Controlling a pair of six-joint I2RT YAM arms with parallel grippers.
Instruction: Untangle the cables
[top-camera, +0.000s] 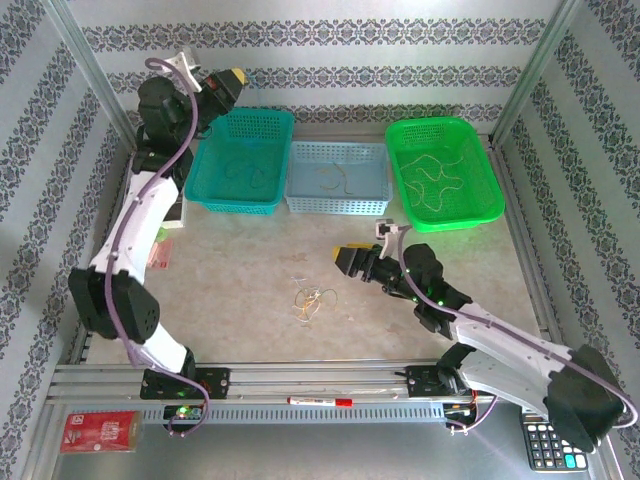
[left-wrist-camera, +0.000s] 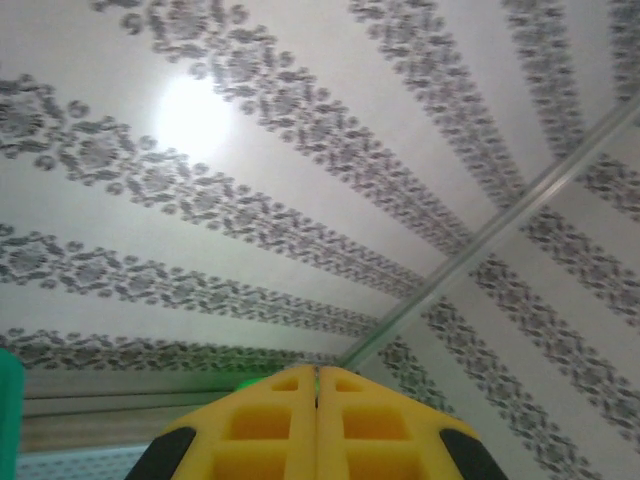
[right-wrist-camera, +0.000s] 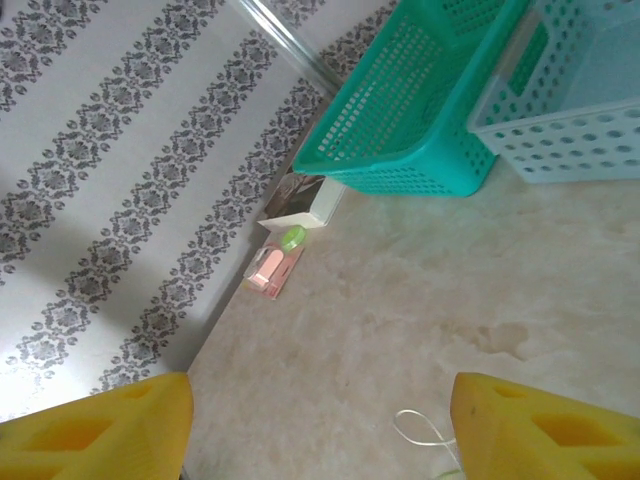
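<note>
A small tangle of cables (top-camera: 309, 298), whitish and yellowish, lies on the table in front of the baskets. One whitish loop of it (right-wrist-camera: 421, 431) shows beside my right fingertip (right-wrist-camera: 545, 425). My right gripper (top-camera: 349, 261) (right-wrist-camera: 320, 440) hovers open just right of the tangle, with nothing between its fingers. More loose cables lie in the teal basket (top-camera: 243, 195), the pale blue basket (top-camera: 338, 205) and the green basket (top-camera: 480, 175). My left gripper (top-camera: 228, 82) (left-wrist-camera: 317, 385) is raised at the back left above the teal basket, shut on a thin cable, facing the wall.
A pink packet (right-wrist-camera: 272, 268) and a white box (right-wrist-camera: 300, 205) lie at the table's left edge beside the teal basket (right-wrist-camera: 420, 100). A red marker (top-camera: 320, 401) rests on the front rail, a calculator (top-camera: 550, 445) at the front right, a red packet (top-camera: 100, 432) at the front left.
</note>
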